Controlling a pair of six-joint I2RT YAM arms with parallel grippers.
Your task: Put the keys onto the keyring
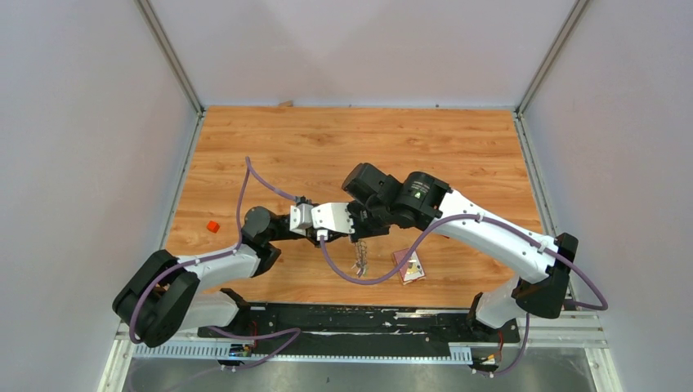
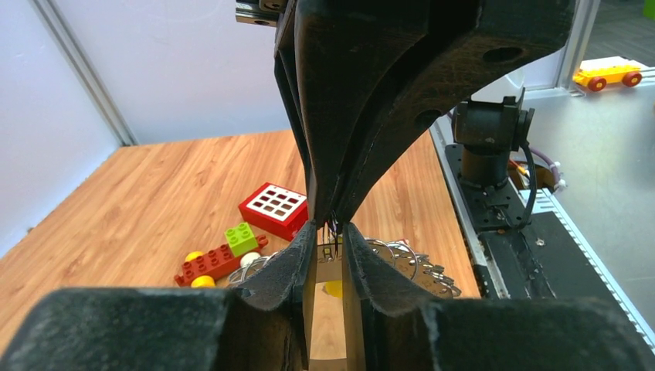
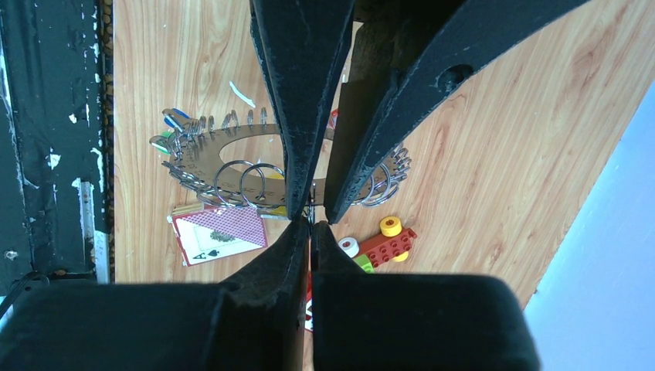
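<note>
Top external: R claw (image 1: 362, 229) pinches keyring (image 1: 359, 261), L claw (image 1: 353, 232) alongside, part-open.

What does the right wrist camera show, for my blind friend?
The shut right gripper meets the left gripper tip to tip above a wooden table. Beyond them are the metal keyring, a playing card and a brick toy.

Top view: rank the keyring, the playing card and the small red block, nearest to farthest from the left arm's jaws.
1. keyring: right beneath, mid-table.
2. playing card: off to the right, towards the near edge.
3. small red block: far off by the table's left edge.
</note>
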